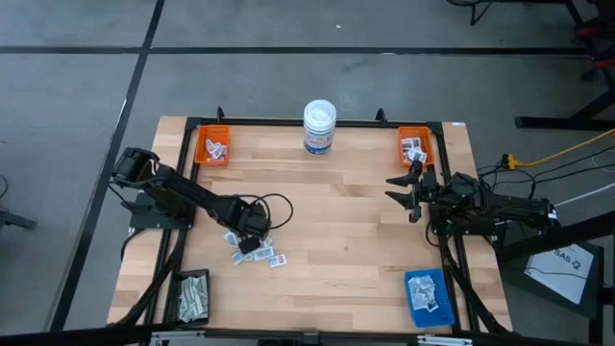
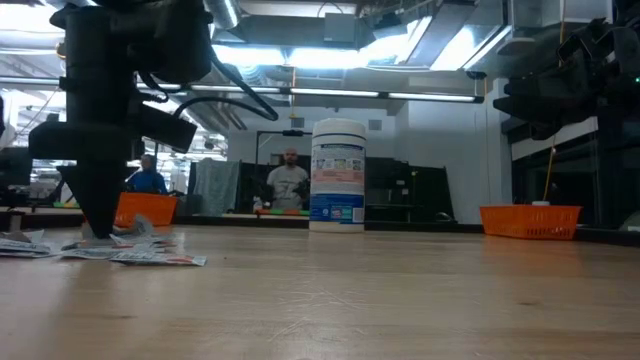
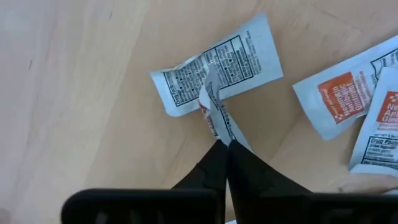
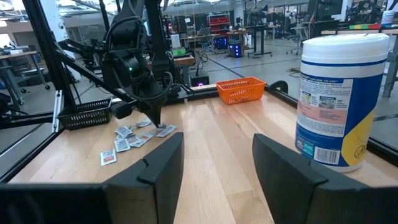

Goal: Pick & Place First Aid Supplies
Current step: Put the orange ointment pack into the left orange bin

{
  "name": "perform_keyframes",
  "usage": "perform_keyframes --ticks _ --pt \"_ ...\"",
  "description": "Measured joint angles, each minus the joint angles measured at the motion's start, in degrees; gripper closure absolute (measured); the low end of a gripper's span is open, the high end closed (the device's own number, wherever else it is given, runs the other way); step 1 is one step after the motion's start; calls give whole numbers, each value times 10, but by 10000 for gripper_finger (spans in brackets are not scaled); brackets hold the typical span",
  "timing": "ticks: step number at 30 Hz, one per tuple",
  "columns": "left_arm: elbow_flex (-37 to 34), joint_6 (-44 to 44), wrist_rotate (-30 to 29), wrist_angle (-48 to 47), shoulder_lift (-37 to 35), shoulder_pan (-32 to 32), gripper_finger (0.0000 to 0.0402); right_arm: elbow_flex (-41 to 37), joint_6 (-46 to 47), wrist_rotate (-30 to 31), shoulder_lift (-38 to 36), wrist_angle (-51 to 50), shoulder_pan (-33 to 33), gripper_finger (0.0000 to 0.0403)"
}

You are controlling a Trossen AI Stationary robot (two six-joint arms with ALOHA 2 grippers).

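I have the left jaws (image 3: 225, 144) closed on the edge of one small packet (image 3: 213, 106), pinched between the two dark tips down at the loose pile of first aid supplies (image 1: 252, 248). The right jaws (image 4: 214, 165) stand open and empty, waiting near the far right of the desk (image 1: 336, 211), just beside the right orange tray (image 1: 416, 146).

Going from the biggest thing down: the desk is a pale wooden top with a tray at each corner, a left orange tray (image 1: 212, 144) at the far left, a black basket (image 1: 193, 296) at the near left holding pale strips, and a blue tray (image 1: 429, 294) at the near right. A white tub (image 1: 319, 127) with a blue label stands at the far edge in the middle and is not mine to move. The pile lies towards the near left, well apart from the right arm, so the left arm is plainly the nearer one.

What the lift turns on, as I judge it: the pinched packet stands on edge, rising out of the tips, and it crosses over a flat printed packet (image 3: 217, 65) lying directly beneath. The two touch or nearly so. I would raise straight up and watch that the lower one stays down. Two orange-printed packets (image 3: 336, 99) lie close alongside, clear of the tips.
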Motion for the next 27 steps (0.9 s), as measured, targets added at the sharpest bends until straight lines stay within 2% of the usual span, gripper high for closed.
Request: perform_keyframes --ticks 6,14,27 --pt "1 11 7 0 -2 7 400 0 0 0 0 0 0 212" --pt "26 61 4 2 -45 41 400 0 0 0 0 0 0 212" --pt "44 167 -25 0 -158 167 400 0 0 0 0 0 0 212"
